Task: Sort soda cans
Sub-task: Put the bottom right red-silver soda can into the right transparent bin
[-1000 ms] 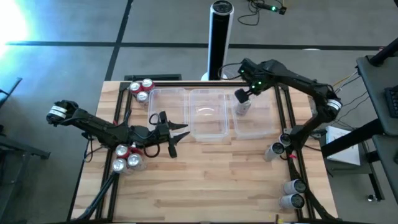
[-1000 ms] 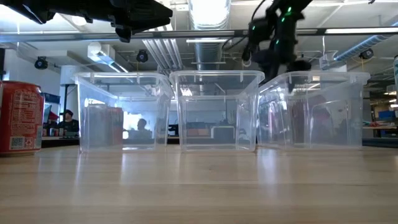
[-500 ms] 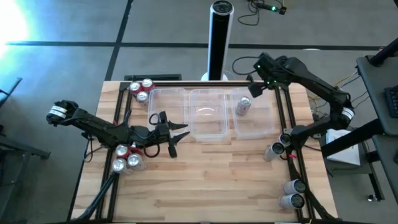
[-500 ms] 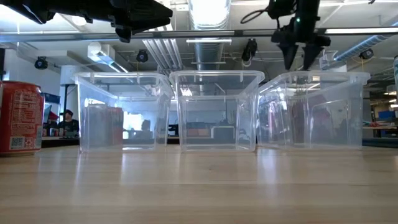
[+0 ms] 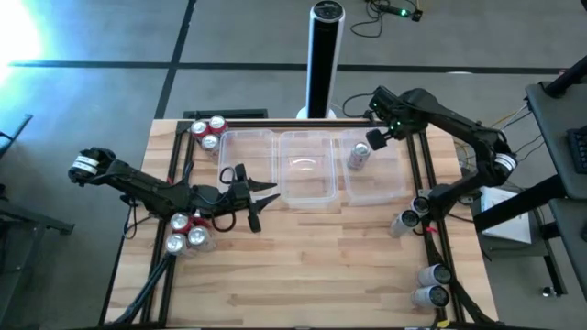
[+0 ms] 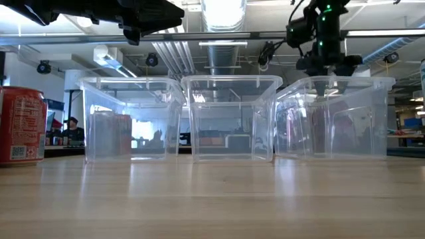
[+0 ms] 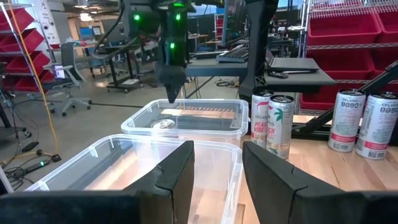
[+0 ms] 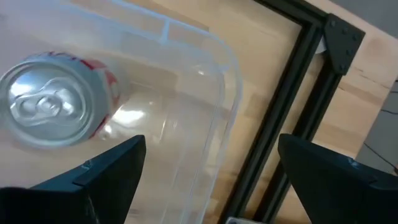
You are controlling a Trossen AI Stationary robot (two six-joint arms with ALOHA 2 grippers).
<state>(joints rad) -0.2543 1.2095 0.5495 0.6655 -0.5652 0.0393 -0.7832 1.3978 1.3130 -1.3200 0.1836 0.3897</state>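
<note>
Wood tabletop (image 5: 303, 266) carries three clear tubs (image 5: 303, 167) along its far edge, cans scattered round them. At the near side of the left tub, your left gripper (image 5: 257, 200) waits with jaws apart, just beside three cans (image 5: 186, 234); three more (image 5: 208, 131) stand at the far-left corner. One can (image 5: 359, 156) stands inside the right tub (image 5: 389, 186). Your right gripper (image 5: 375, 137) hangs above that tub's far edge, jaws wide and empty. That drop looks done; next, swing right to the four cans (image 5: 420, 261) along the right edge.
</note>
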